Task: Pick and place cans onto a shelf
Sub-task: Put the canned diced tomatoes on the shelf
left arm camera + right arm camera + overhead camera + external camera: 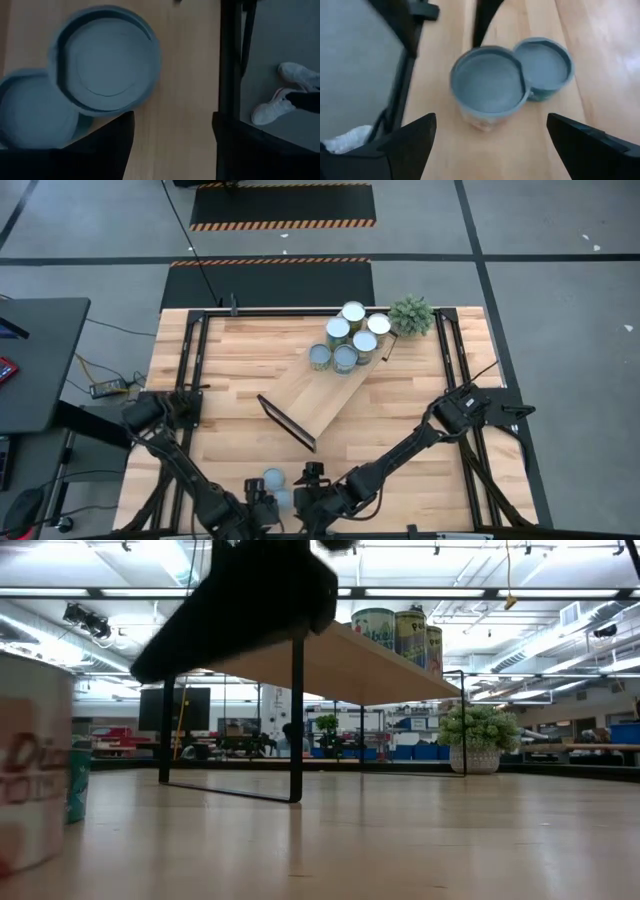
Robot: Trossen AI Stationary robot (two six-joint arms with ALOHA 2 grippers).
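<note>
Several cans (345, 340) stand upright on the far end of the light-wood shelf (310, 390), which lies diagonally mid-table on its dark end frames (297, 710). They also show on the shelf top in the low view (400, 635). Two more cans (274, 483) stand side by side on the table near its front edge, pale blue-grey tops up (105, 60) (35, 110) (490, 85) (542, 65). My left gripper (172, 120) (262, 504) is open above the table beside them. My right gripper (491, 120) (313, 478) is open, hovering over them from the other side.
A small green potted plant (411, 315) stands at the far right by the shelf's end. The table's dark frame rail (230, 50) marks the front edge close to my left gripper. A person's white shoes (285, 95) show on the floor beyond it.
</note>
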